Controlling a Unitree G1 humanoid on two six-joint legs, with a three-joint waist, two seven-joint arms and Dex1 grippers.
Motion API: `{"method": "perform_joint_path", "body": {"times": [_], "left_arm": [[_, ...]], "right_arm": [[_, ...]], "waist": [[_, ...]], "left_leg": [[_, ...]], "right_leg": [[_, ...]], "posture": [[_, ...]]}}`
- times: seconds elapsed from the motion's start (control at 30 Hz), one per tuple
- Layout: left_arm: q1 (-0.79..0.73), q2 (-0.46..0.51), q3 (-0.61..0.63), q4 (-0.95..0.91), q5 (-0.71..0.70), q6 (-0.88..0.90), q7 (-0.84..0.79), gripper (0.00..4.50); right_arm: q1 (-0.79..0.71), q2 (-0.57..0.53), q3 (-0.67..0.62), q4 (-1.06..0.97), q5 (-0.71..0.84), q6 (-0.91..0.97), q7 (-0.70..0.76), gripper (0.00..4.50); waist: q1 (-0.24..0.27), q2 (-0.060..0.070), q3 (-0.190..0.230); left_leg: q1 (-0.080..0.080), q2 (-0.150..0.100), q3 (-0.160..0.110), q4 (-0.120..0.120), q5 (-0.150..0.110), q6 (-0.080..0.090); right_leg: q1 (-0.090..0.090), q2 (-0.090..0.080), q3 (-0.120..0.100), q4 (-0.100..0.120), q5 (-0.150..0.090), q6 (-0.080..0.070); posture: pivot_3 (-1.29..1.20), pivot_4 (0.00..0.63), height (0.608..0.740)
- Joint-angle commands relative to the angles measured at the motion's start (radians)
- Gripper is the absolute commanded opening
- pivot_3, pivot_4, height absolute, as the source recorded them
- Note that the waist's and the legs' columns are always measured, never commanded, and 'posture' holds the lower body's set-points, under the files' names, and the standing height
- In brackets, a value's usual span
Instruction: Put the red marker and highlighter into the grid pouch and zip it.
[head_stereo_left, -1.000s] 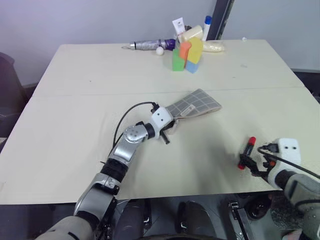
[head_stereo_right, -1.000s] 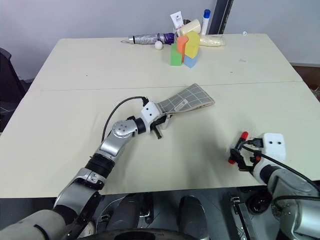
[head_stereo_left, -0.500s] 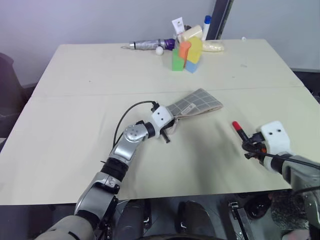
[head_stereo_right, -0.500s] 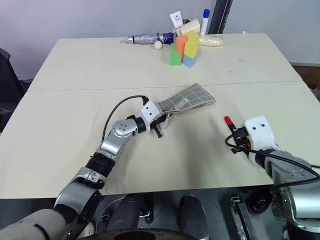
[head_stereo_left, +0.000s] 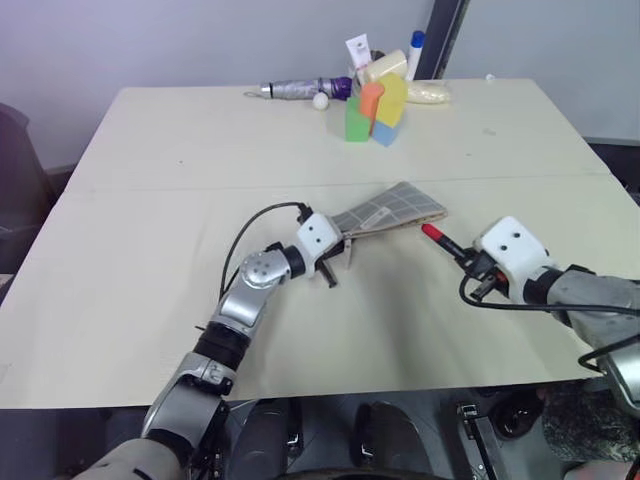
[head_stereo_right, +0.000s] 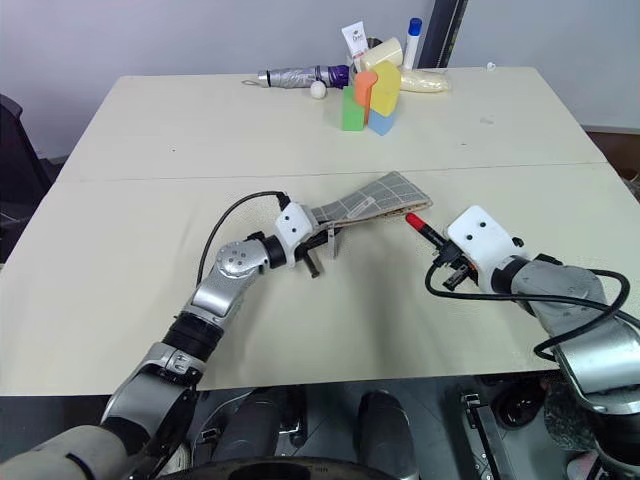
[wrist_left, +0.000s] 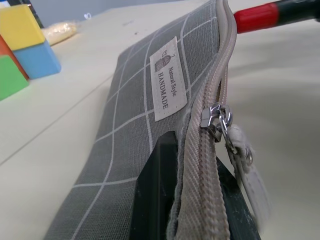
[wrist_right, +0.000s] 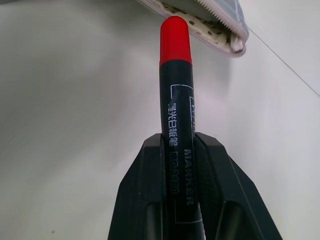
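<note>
1. Pale cream tabletop (head_stereo_left: 150, 180) fills the head view, with a grey wall behind it. Near the middle, the left gripper (head_stereo_left: 338, 258) is clenched on one end of the grid pouch (head_stereo_left: 392, 212), holding that end a little off the surface while the far end points toward the right. The right gripper (head_stereo_left: 468, 262) grasps the red marker (head_stereo_left: 440, 241), whose red cap aims at the pouch's far end and sits just beside it. A black cable loops over the left wrist.

2. At the far edge of the table stands a cluster well apart from both arms: a green block (head_stereo_left: 355, 120), an orange block (head_stereo_left: 370, 99), a yellow block (head_stereo_left: 391, 100) and a blue block (head_stereo_left: 383, 133), with a folded umbrella (head_stereo_left: 300, 90), a small white ball (head_stereo_left: 319, 101), a white tube (head_stereo_left: 357, 50) and a bottle with a blue cap (head_stereo_left: 414, 48) around them. Nothing lies between the marker and the pouch.

3. From the left wrist, the pouch's grey fabric with white lines runs away from the black fingers (wrist_left: 155, 190), which pinch it beside the zipper. A white label (wrist_left: 167, 77) sits on its side, and the metal zipper pull (wrist_left: 216, 120) hangs close to the fingers. The marker's red cap shows past the pouch's far end.

4. From the right wrist, two black fingers (wrist_right: 145, 200) squeeze the marker's black barrel, and the cap nearly reaches the pouch's edge (wrist_right: 220, 35).
</note>
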Motion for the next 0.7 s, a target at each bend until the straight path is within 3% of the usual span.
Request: {"method": "perform_joint_path", "body": {"times": [0.03,0.7], "left_arm": [[0.007,0.005,0.001,-0.053,-0.01,0.001,-0.01,0.0],[0.016,0.025,-0.013,-0.053,0.016,-0.008,-0.004,0.0]], "right_arm": [[-0.035,-0.015,0.002,0.006,-0.022,-0.032,0.009,0.29],[-0.066,-0.031,0.012,-0.036,-0.023,-0.032,0.092,0.29]], "waist": [[-0.001,0.0,0.0],[-0.001,0.0,0.0]], "left_leg": [[0.0,0.0,0.0,0.0,0.0,0.0],[0.0,0.0,0.0,0.0,0.0,0.0]], "right_leg": [[0.0,0.0,0.0,0.0,0.0,0.0],[0.0,0.0,0.0,0.0,0.0,0.0]], "posture": [[0.0,0.15,0.74],[0.0,0.15,0.74]]}}
